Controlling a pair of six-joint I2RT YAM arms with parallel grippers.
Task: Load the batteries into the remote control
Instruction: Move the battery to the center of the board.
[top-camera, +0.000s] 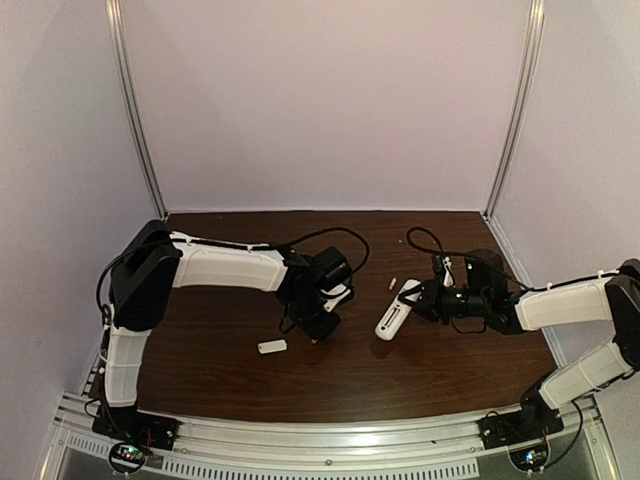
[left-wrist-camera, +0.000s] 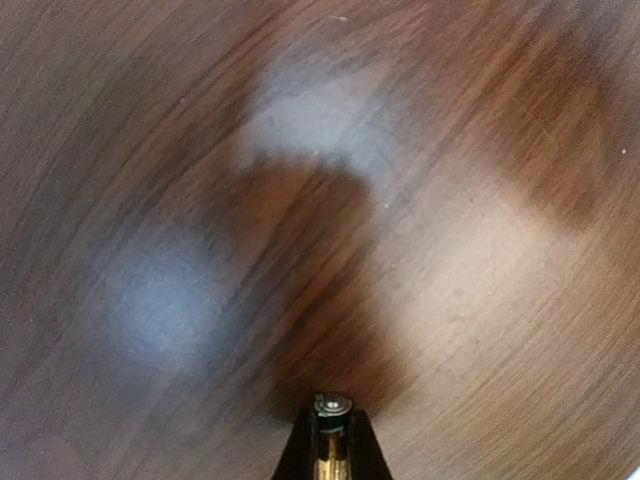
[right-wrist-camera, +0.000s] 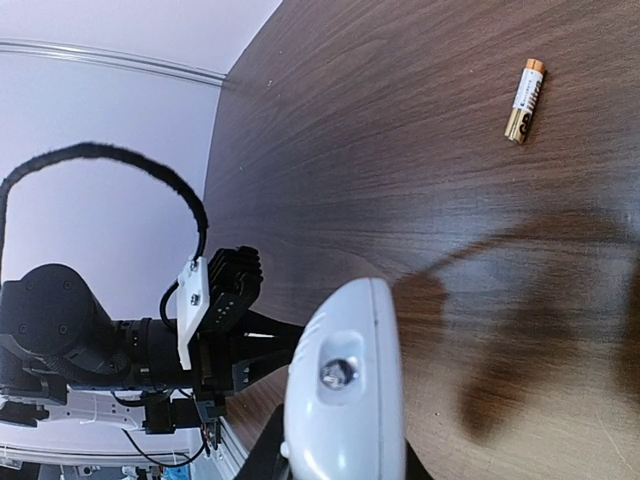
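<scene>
The left arm's fingers (left-wrist-camera: 298, 455) clench one golden-metallic cylindrical battery (left-wrist-camera: 332, 405), apparently ready for insertion. The right arm's fingers (top-camera: 432, 297) grasp the slim white plastic remote control (top-camera: 393, 312), steadying it. A second battery (right-wrist-camera: 525, 100) lies nearby on the dark wooden surface (top-camera: 230, 380).

two batteries (right-wrist-camera: 524, 101) (left-wrist-camera: 331, 420), one remote control (top-camera: 393, 312), one small white cover piece (top-camera: 272, 347).

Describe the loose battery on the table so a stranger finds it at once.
On the dark wooden table, find the white remote control gripped by the right pincer near the middle. Just left of its far end lies the loose battery: a tiny golden cylinder with a white label, unlike the flat white cover nearer the left arm.
</scene>
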